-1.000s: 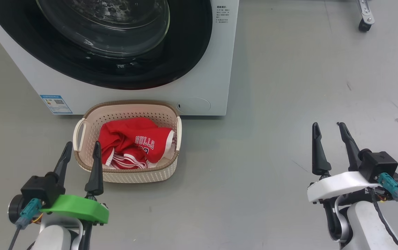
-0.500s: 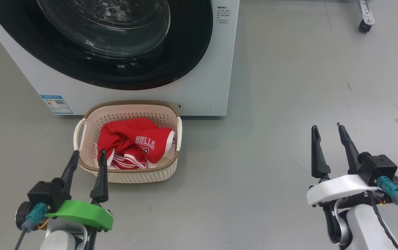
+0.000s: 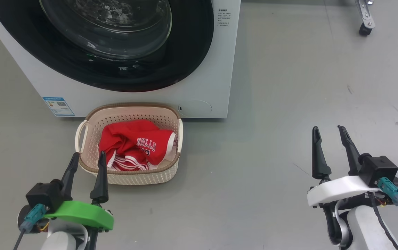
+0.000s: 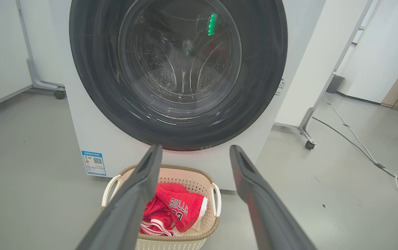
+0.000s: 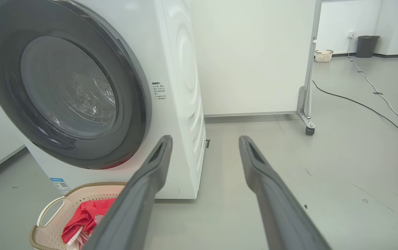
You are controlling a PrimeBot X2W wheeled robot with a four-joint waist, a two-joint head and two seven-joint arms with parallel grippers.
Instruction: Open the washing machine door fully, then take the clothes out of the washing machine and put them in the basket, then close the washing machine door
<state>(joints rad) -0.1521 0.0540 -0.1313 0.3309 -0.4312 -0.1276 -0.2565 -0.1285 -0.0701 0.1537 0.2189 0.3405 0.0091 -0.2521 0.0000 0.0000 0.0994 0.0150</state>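
My left gripper [image 3: 89, 153] hovers spread by the small cream perforated basket [image 3: 139, 178] holding the red "BULLS" jersey [image 3: 132, 139]. Behind, the black-rimmed round glass door [image 3: 192, 52] of the white washing machine [image 3: 219, 86] seems shut. Rightward, my right gripper [image 3: 327, 128] hangs spread.

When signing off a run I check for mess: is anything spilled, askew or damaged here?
Nothing stands out: the washing machine door sits shut and flush, and the clothes lie inside the upright basket.

Just ahead of the left claw [image 3: 89, 153], the cream basket [image 3: 139, 177] with perforated sides and a brown rim is showing a red jersey [image 3: 126, 135], white-lettered and striped. Beyond it, the white washer [image 3: 216, 69] is wearing a glossy black door [image 3: 192, 52] and a blue label [image 3: 58, 106].
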